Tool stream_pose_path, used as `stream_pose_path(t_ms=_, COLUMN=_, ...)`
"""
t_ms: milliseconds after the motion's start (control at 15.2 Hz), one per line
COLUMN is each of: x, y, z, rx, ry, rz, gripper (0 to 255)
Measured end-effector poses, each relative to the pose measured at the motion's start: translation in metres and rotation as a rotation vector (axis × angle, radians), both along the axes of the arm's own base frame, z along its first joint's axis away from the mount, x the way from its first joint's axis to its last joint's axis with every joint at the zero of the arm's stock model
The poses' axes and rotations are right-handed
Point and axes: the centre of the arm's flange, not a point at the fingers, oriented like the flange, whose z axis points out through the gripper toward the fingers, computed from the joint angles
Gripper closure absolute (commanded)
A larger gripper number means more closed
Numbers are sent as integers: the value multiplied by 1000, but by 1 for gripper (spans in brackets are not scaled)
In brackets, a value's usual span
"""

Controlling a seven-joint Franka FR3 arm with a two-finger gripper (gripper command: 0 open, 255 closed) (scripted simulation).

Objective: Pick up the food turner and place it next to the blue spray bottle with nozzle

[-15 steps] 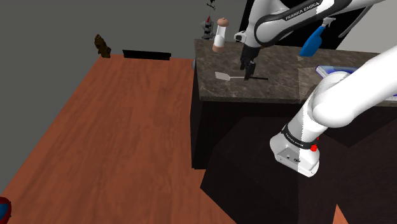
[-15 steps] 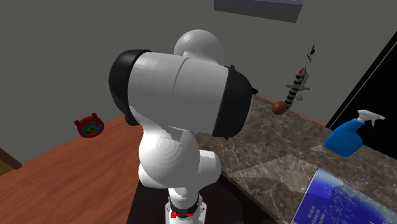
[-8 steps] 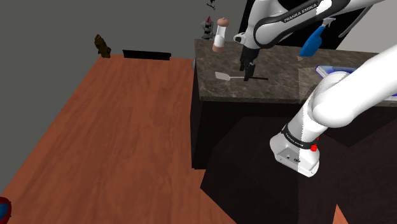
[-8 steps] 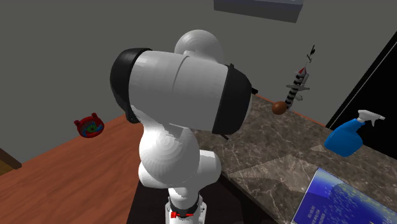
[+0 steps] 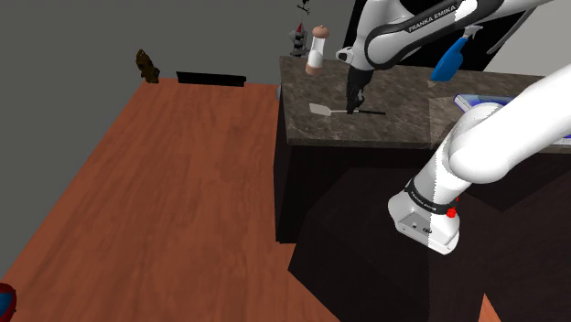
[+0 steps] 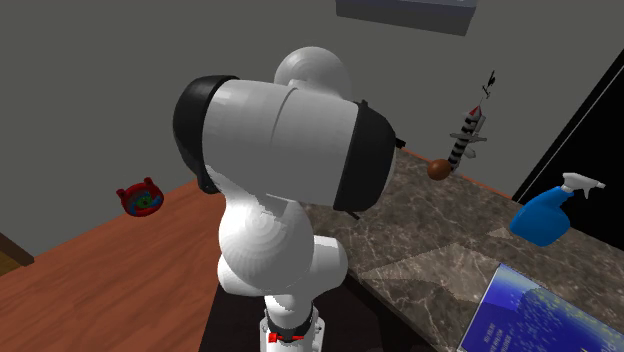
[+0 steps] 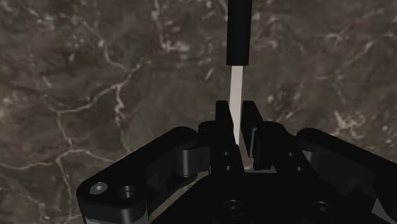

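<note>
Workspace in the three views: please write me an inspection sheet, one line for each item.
Surface: dark marbled counter.
Job's things: food turner lying flat on the counter; blue spray bottle apart, toward the shoulder view's right.
Clutter: pepper mill; blue flat panel.
Grippers: gripper shut on the food turner's pale shank.
Cables: nothing seen.
Surroundings: grey walls, brown wooden surface, black area behind the bottle.

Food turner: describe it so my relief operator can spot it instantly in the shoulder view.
Look at the dark marbled counter in the shoulder view's upper middle. The food turner lies flat on it, in front of the upright brown-capped cylinder, with the gripper clasping its thin shank. Unlike the cylinder and the blue spray bottle, it is flat: pale blade, black handle.
</note>
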Motion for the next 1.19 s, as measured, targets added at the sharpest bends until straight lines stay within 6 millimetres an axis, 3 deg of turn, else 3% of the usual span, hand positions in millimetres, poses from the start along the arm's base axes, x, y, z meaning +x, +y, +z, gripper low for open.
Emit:
stream_pose_path(t_ms=330, x=1, y=0, z=6, rx=0, ry=0, rz=0, gripper=255)
stream_pose_path(t_ms=1188, x=0, y=0, z=73, rx=0, ry=-1, rz=0, gripper=255)
